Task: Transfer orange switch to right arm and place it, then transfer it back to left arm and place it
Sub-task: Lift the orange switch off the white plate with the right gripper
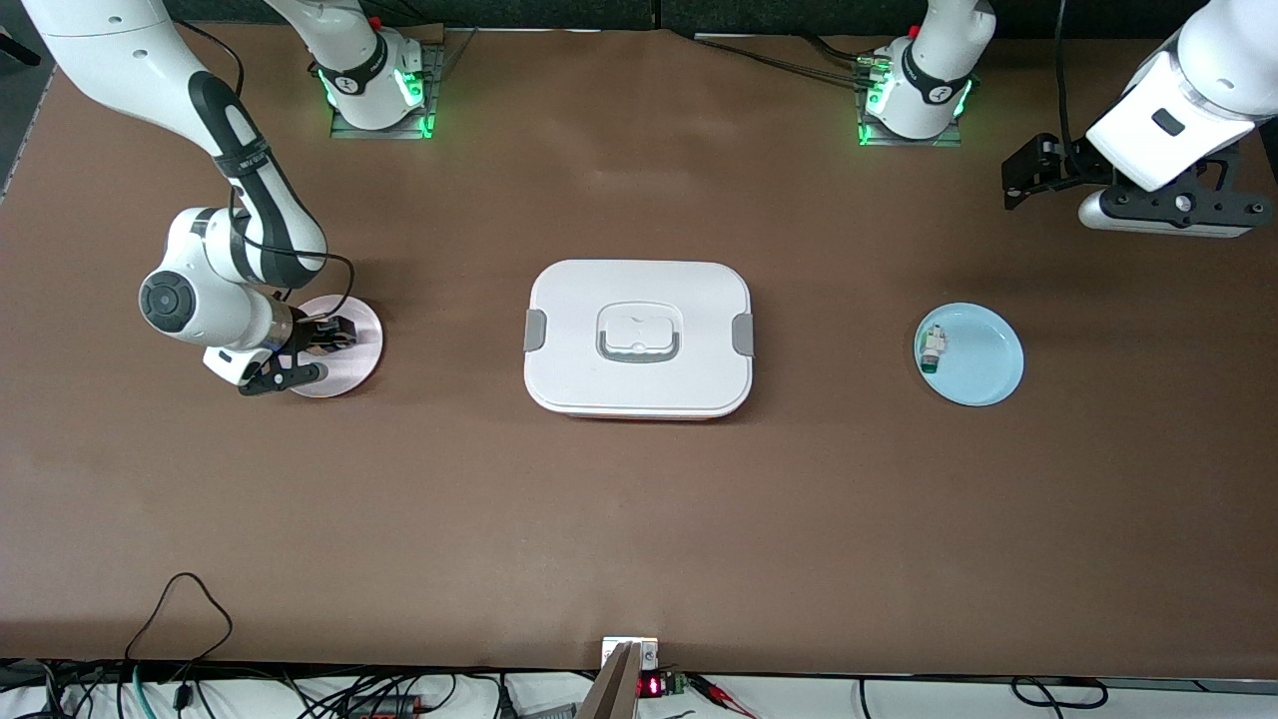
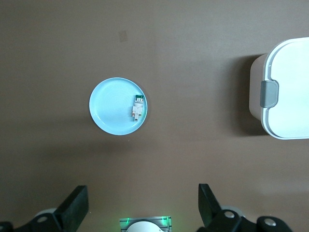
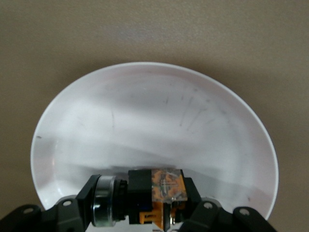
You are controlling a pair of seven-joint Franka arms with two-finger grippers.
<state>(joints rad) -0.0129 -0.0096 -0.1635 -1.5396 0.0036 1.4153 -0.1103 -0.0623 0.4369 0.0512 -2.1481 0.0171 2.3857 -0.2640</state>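
The orange switch [image 3: 161, 191] lies on its side between the fingers of my right gripper [image 3: 145, 200], low over the pink plate [image 3: 154, 116]. The fingers close on its two ends. In the front view the right gripper [image 1: 327, 338] is over that plate [image 1: 361, 367] toward the right arm's end of the table; the switch is a dark speck there. The white box [image 1: 639, 340] sits mid-table, its corner showing in the left wrist view [image 2: 289, 96]. My left gripper [image 1: 1163, 212] waits open and empty [image 2: 142, 212], high over the left arm's end.
A light-blue plate [image 1: 983, 364] toward the left arm's end holds a small white switch with a green end [image 1: 933, 350]; both show in the left wrist view [image 2: 108, 108], [image 2: 137, 108]. Cables lie along the table's near edge.
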